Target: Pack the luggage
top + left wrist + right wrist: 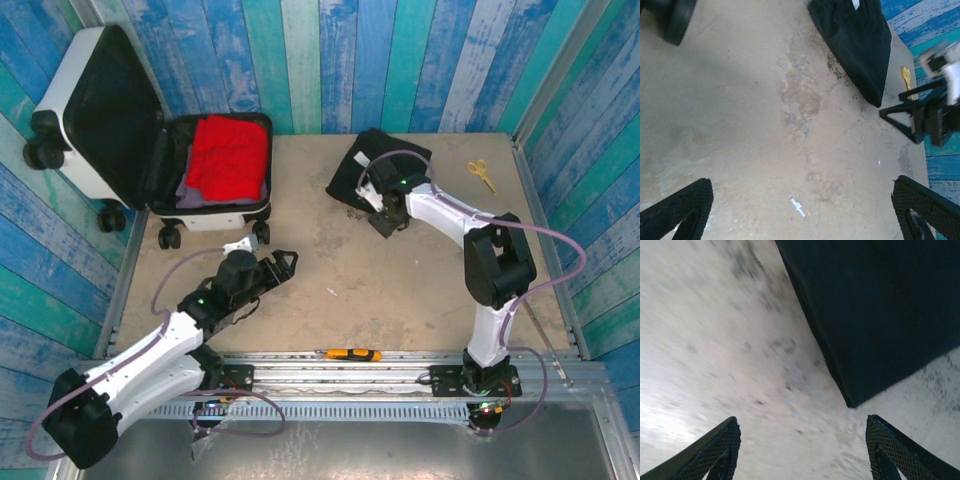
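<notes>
While the white hard-shell suitcase (110,115) lies open at the far left of the beige surface (400,300), a red garment (230,155) folded inside, the right hand (801,419) hovers parted and empty at the folded black garment's (350,175) near corner. A deep pinch over that edge looks wisest. The left hand (801,181) gapes wide, empty. Blue-and-teal plank walls (400,60) surround.
</notes>
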